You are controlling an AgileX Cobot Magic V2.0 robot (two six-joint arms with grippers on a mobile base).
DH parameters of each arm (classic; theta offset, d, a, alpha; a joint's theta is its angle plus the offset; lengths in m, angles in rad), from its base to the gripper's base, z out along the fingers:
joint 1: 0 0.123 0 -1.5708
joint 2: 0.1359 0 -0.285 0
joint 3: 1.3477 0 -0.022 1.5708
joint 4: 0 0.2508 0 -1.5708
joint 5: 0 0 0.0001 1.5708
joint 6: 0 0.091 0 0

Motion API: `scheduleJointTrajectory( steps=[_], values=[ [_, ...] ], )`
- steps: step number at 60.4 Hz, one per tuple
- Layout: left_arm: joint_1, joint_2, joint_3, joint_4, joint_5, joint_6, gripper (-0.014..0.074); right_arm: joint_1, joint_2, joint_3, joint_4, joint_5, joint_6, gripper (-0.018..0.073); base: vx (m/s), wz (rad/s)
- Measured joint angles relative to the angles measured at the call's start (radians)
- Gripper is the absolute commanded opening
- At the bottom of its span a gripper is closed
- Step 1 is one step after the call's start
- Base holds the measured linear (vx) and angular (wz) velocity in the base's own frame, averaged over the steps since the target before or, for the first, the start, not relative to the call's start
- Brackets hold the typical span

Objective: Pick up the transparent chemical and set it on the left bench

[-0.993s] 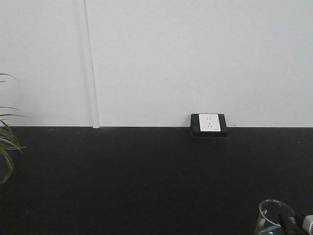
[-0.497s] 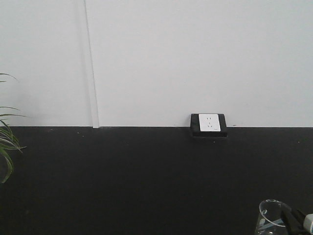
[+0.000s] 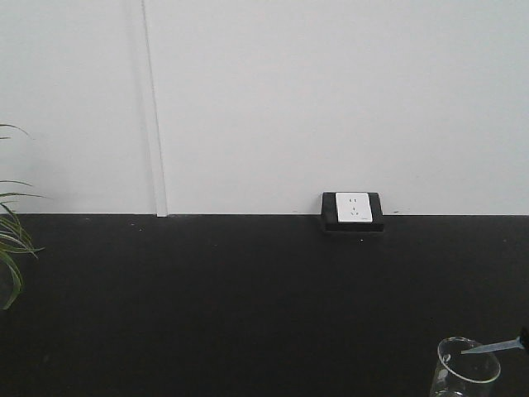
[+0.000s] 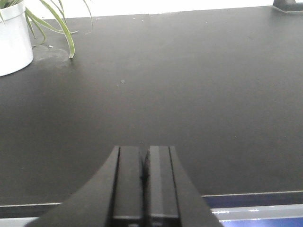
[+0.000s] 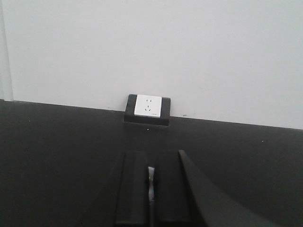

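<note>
A clear glass beaker (image 3: pixel 467 370) stands on the black bench (image 3: pixel 248 306) at the bottom right of the front view, cut off by the frame edge. A thin pale dropper tip (image 3: pixel 488 347) reaches over its rim from the right. My right gripper (image 5: pixel 150 163) is shut on a thin whitish piece (image 5: pixel 150 182), which looks like that dropper, and faces the wall. The beaker does not show in the right wrist view. My left gripper (image 4: pixel 144 151) is shut and empty, low over the bench near its front edge.
A black-framed white wall socket (image 3: pixel 353 210) sits at the back of the bench and also shows in the right wrist view (image 5: pixel 147 109). A potted plant in a white pot (image 4: pixel 14 40) stands at the far left, with leaves (image 3: pixel 10 240) in the front view.
The dark right gripper beside the beaker has pulled out of the front view to the right. Only the pale dropper tip over the rim remains. The beaker sits in the same place in frame.
</note>
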Motion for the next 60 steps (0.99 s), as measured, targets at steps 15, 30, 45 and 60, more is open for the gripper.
scheduleJointTrajectory(
  steps=[15, 30, 45, 60],
  values=[
    [0.000, 0.000, 0.000, 0.000, 0.000, 0.000, -0.0003, 0.000, -0.322, 0.002, -0.074, 0.417, 0.079, -0.0004, 0.00, 0.00],
    [0.000, 0.000, 0.000, 0.000, 0.000, 0.000, -0.0003, 0.000, -0.484, 0.007, -0.080, 0.532, 0.088, -0.0003, 0.00, 0.00],
    [0.000, 0.000, 0.000, 0.000, 0.000, 0.000, -0.0003, 0.000, -0.503, 0.007, -0.080, 0.541, 0.089, -0.0003, 0.00, 0.00],
    [0.000, 0.000, 0.000, 0.000, 0.000, 0.000, -0.0003, 0.000, -0.503, 0.007, -0.080, 0.541, 0.090, -0.0003, 0.00, 0.00]
  ],
)
